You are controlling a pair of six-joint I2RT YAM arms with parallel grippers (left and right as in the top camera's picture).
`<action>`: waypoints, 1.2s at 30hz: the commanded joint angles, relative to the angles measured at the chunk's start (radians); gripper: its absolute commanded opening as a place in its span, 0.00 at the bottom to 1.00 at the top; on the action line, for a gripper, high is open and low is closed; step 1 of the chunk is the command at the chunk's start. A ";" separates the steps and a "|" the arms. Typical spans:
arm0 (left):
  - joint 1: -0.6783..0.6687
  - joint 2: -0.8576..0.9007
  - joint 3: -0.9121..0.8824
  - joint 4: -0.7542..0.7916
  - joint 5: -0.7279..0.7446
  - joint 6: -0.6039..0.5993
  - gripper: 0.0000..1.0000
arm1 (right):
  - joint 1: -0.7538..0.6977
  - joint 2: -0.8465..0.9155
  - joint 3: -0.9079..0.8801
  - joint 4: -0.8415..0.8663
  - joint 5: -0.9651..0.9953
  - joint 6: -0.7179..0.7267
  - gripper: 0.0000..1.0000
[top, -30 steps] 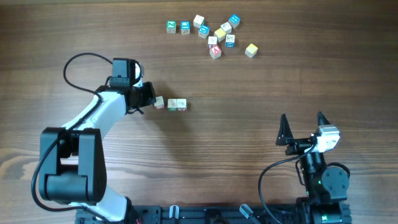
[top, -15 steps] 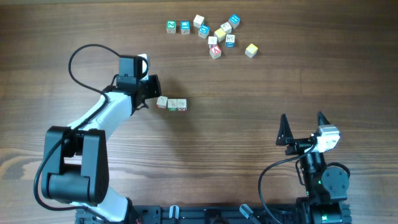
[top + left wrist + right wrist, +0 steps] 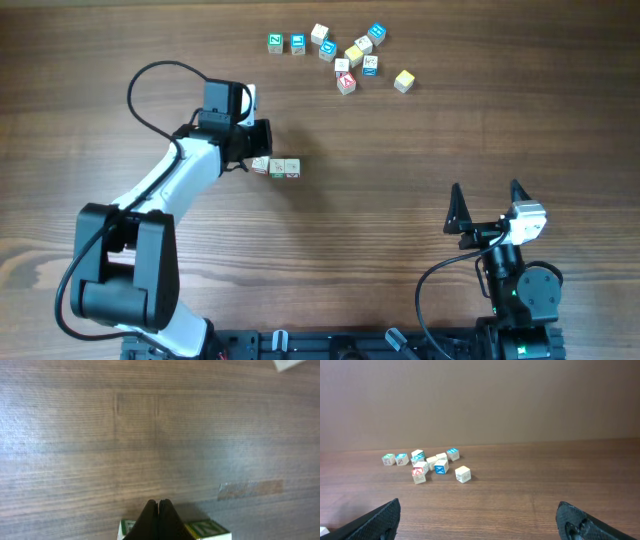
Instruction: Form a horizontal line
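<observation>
You're at robot lab bench, looks like. Left arm and right arm based at near edge of wood-grain table, black rail running between bases. Cable loops loose by right arm. Your right wrist view: plain brown wall behind. Props on top: toy letter cubes, test-rig fare.

Soft, even light, short shadows; close up, the left pincer and table look blurred, perhaps faintly glared.
</observation>
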State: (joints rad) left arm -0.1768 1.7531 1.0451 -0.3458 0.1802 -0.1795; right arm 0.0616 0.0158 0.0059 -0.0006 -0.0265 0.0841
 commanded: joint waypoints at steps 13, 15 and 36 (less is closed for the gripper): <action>-0.004 0.045 0.013 -0.019 -0.093 0.016 0.04 | -0.003 -0.005 -0.001 0.003 -0.017 -0.005 1.00; -0.005 0.048 0.013 -0.006 -0.092 0.016 0.04 | -0.003 -0.005 -0.001 0.003 -0.017 -0.006 1.00; -0.004 0.048 0.013 -0.032 -0.067 0.016 0.04 | -0.003 -0.005 -0.001 0.003 -0.017 -0.006 1.00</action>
State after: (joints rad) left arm -0.1814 1.7935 1.0466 -0.4217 0.1024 -0.1764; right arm 0.0616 0.0158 0.0063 -0.0006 -0.0265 0.0841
